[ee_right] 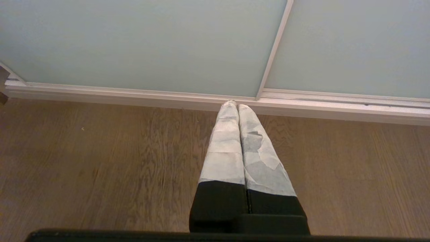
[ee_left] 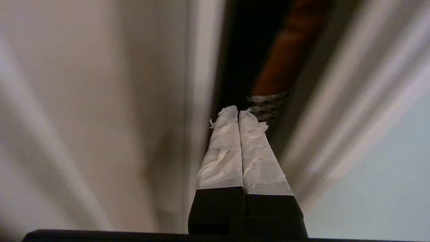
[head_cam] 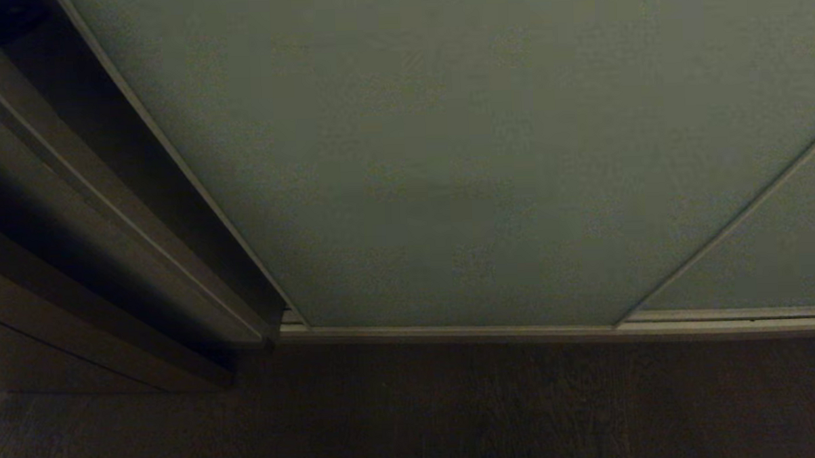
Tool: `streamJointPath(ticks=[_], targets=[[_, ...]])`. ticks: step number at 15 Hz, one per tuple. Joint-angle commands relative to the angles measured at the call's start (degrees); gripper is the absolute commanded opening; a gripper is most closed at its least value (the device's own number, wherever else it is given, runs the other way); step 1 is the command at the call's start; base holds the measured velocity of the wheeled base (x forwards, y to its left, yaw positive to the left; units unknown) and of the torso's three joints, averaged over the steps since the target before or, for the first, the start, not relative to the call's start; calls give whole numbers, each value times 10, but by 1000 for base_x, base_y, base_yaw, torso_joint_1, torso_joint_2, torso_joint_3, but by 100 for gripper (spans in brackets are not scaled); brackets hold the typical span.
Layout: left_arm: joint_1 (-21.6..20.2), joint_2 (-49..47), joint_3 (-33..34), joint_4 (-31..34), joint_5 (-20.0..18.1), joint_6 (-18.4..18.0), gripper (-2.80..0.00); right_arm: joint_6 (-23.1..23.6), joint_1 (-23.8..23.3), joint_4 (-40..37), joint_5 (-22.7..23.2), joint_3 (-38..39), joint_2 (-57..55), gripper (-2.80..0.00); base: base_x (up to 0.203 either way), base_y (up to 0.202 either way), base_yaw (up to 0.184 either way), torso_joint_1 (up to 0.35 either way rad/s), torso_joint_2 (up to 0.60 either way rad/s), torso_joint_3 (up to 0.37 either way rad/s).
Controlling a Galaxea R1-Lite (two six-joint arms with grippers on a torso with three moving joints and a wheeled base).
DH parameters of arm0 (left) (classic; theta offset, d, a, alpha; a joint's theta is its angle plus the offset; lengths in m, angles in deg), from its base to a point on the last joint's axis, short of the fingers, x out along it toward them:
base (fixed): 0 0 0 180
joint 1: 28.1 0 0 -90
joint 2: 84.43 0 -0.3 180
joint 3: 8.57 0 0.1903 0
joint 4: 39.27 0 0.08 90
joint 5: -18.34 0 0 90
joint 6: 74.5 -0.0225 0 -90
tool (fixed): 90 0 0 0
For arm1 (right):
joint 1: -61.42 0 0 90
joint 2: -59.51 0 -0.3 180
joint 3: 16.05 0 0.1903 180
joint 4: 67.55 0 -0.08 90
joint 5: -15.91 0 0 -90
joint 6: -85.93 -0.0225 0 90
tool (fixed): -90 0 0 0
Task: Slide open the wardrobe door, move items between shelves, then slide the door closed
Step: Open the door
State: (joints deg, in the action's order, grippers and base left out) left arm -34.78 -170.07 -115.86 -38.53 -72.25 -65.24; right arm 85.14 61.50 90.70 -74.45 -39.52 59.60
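Head view first: the sliding wardrobe door (head_cam: 445,153) fills nearly everything ahead, a pale grey-green panel running down to the pale bottom track (head_cam: 519,331), with dark wood floor (head_cam: 454,410) on the near side. Off to the right, a slim pale frame strip (head_cam: 726,228) divides it from a second panel (head_cam: 781,250) of the same colour. On the left stands the pale frame (head_cam: 75,220), deep in shadow. Only a dark bit of the left arm shows up from up here, in the top left corner.

Over to the left wrist camera, and here is the action: the left gripper (ee_left: 238,112), tips wrapped in white tape, jaws clenched tight together with nothing between them, is poking right at a narrow dark gap (ee_left: 242,60) beside the door's pale metal edge (ee_left: 201,67). Through that gap you can make out something orange-brown (ee_left: 285,57) and, just past the fingertips, a patch of black-and-white houndstooth fabric (ee_left: 268,106). Whether the tips actually touch the door edge, I cannot tell; the surroundings are streaked with blur.

Right wrist camera now: the right gripper (ee_right: 238,106) hangs low over the floor, pointing toward the bottom track, jaws pressed together and empty. It sits just near of where the frame strip meets the track.

No plush toys or shelves visible at the moment.
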Motion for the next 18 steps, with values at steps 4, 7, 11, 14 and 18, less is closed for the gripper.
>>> streamJointPath(ticks=[4, 7, 11, 14, 18], targets=[[40, -2, -5, 1, -6, 0, -280, 0, 0, 0, 0, 0, 1, -280, 0, 0, 0, 0, 0, 0], [68, -2, -5, 2, -5, -3, -280, 0, 0, 0, 0, 1, 1, -280, 0, 0, 0, 0, 0, 0], [121, 0, -1, 4, -4, -7, -280, 0, 0, 0, 0, 0, 1, -280, 0, 0, 0, 0, 0, 0], [152, -3, 0, 14, -2, -11, -280, 0, 0, 0, 0, 0, 1, -280, 0, 0, 0, 0, 0, 0], [205, -7, 1, 16, -2, -10, -280, 0, 0, 0, -1, 1, 1, -280, 0, 0, 0, 0, 0, 0]])
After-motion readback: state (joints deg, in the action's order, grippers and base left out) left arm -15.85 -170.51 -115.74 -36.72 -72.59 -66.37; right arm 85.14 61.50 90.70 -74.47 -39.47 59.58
